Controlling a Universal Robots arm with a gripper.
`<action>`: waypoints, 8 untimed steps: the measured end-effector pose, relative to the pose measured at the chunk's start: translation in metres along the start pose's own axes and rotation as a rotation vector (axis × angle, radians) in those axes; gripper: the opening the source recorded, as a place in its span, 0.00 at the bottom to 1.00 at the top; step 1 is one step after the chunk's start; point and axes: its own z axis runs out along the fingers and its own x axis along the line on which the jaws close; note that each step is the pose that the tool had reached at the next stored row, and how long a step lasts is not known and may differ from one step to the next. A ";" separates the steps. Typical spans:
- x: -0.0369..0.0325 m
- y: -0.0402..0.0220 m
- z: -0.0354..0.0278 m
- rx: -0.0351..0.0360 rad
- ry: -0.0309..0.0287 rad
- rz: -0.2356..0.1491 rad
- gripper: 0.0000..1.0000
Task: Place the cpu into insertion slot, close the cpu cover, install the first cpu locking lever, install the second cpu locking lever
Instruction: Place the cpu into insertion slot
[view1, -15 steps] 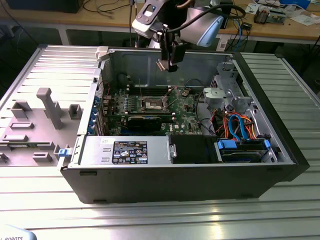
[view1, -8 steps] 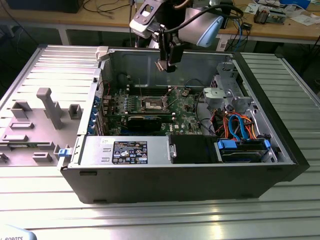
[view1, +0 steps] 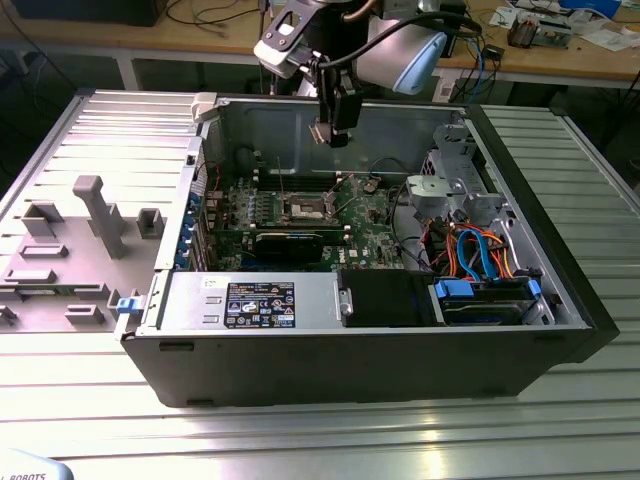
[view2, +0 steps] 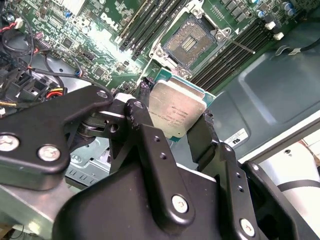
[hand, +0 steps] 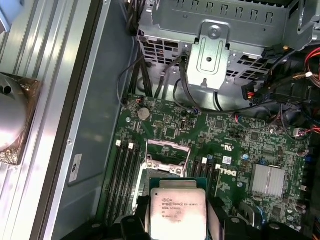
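Cpu (hand: 178, 214) clamped in the gripper (view2: 175, 109) — well above the socket (hand: 167, 156).

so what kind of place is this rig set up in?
Probably a robotics lab or electronics workshop: an open desktop computer case lies on a ribbed metal table, wooden workbenches strewn with cables stand behind, and the gripper holds the cpu above the motherboard.
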 end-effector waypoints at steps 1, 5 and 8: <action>0.0000 -0.0001 0.0001 0.0001 0.0000 0.000 0.54; 0.0001 -0.0002 0.0011 0.0015 0.0000 0.003 0.54; 0.0000 -0.0004 0.0032 0.0016 -0.0006 0.004 0.54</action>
